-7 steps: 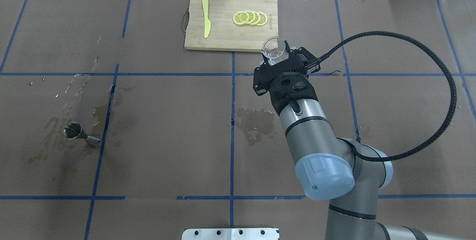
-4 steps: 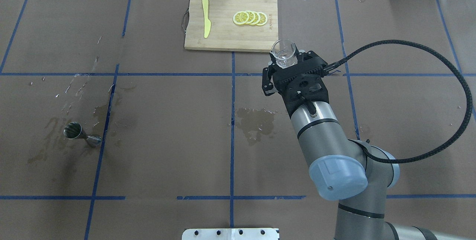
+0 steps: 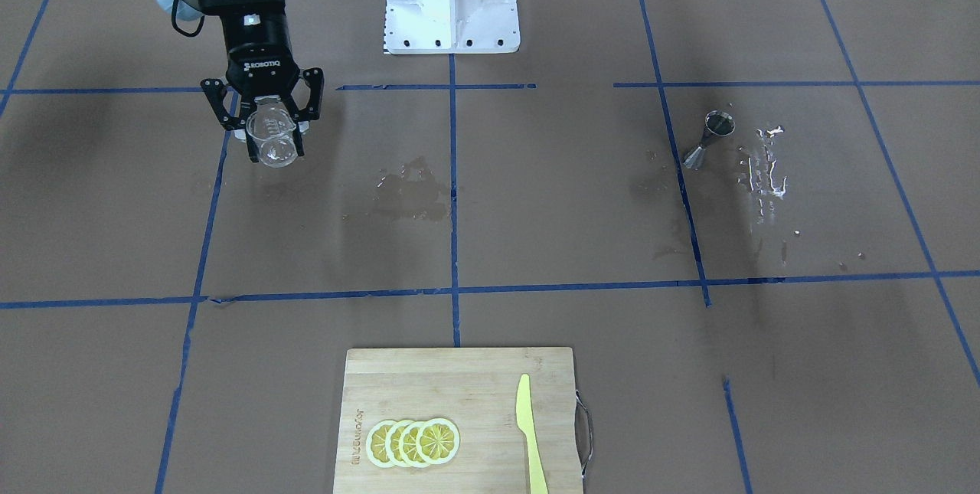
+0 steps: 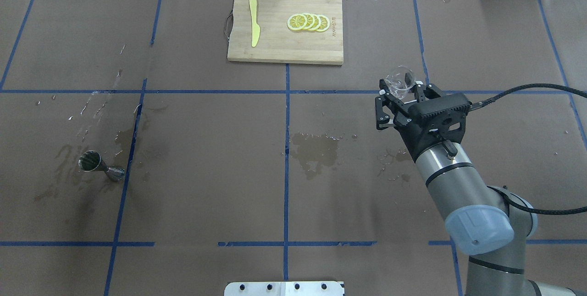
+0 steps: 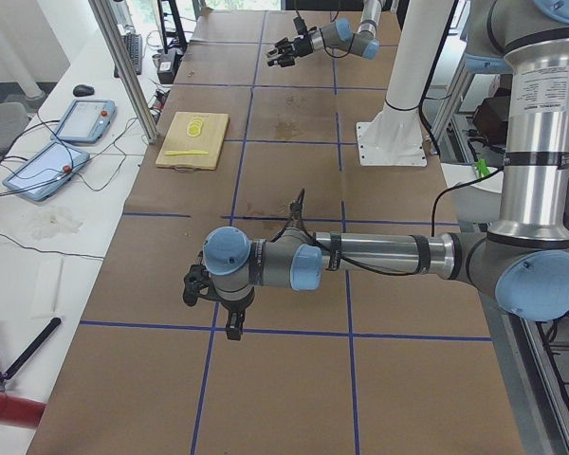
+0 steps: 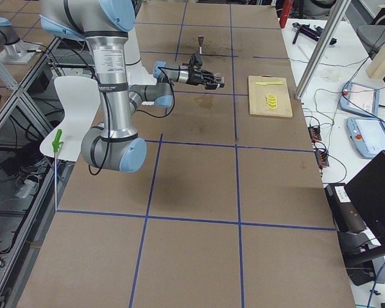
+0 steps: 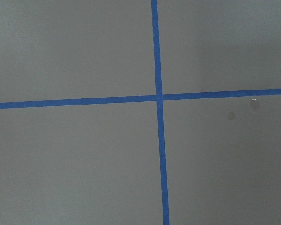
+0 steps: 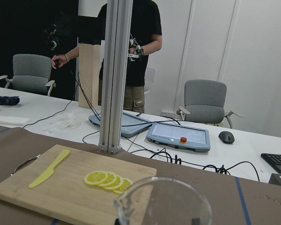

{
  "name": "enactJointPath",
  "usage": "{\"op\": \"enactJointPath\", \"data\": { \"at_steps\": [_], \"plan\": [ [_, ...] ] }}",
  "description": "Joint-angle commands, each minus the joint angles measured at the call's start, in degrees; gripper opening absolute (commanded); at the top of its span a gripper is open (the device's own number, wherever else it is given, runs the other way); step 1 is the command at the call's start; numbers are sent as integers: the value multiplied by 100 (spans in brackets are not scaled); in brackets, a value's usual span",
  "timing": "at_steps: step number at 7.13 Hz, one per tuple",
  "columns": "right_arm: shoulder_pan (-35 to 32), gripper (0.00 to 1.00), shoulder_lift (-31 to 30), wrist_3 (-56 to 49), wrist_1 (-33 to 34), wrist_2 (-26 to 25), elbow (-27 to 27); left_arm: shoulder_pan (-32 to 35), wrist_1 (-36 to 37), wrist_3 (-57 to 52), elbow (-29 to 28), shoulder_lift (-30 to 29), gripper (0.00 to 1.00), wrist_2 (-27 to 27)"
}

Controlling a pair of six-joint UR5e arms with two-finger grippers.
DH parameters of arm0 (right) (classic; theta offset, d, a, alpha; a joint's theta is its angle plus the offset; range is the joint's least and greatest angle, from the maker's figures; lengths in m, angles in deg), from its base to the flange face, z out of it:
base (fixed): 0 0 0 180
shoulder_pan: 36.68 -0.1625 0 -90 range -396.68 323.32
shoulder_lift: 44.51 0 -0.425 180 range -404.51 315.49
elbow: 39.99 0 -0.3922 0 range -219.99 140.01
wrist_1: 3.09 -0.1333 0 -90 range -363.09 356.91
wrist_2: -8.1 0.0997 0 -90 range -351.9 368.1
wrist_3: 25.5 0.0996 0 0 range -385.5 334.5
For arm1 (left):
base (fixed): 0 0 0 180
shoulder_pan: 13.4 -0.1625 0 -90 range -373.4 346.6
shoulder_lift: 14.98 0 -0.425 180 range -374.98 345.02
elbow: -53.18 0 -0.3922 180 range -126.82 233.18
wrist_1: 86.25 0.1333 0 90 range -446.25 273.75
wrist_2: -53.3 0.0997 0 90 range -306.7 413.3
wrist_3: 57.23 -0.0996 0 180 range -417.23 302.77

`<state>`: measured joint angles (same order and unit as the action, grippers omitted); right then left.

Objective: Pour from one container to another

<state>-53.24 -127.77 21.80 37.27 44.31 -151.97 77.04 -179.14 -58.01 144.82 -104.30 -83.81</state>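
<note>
My right gripper [image 4: 402,90] is shut on the clear glass [image 4: 400,82] and holds it above the table's right half, roughly upright. From across the table, the gripper [image 3: 272,134] carries the glass [image 3: 272,142] with both fingers against its sides. The glass rim [image 8: 164,201] fills the bottom of the right wrist view. The steel jigger [image 4: 98,165] stands far off on the left half, among wet marks, and also shows as the jigger [image 3: 708,138] in the front-facing view. My left gripper [image 5: 209,308] shows only in the exterior left view, open and empty above the table.
A wooden cutting board [image 4: 275,43] with lemon slices [image 4: 308,22] and a yellow knife [image 4: 253,21] lies at the far middle. A wet patch [image 4: 316,151] darkens the table centre. A person [image 8: 126,51] stands beyond the table, near tablets [image 8: 178,136].
My right arm has swung to the right and back toward the robot, carrying the glass away from the cutting board's corner. The jigger has not moved.
</note>
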Motion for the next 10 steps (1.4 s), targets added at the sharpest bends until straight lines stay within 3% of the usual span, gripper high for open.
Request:
{"op": "enactJointPath", "data": {
  "at_steps": [1, 3, 6, 10],
  "plan": [
    [4, 0, -750, 751, -265, -34, 254, 0, -1, -1, 20, -15, 100, 0],
    [108, 0, -1200, 1062, -643, -34, 527, 0, -1, -1, 29, -33, 100, 0],
    [371, 0, -1333, 2114, -670, -69, 1184, 0, -10, -1, 38, -68, 100, 9],
    [969, 0, -1324, 2722, -996, -798, 1898, -9, -1, -1, 73, -68, 100, 9]
  ]
}}
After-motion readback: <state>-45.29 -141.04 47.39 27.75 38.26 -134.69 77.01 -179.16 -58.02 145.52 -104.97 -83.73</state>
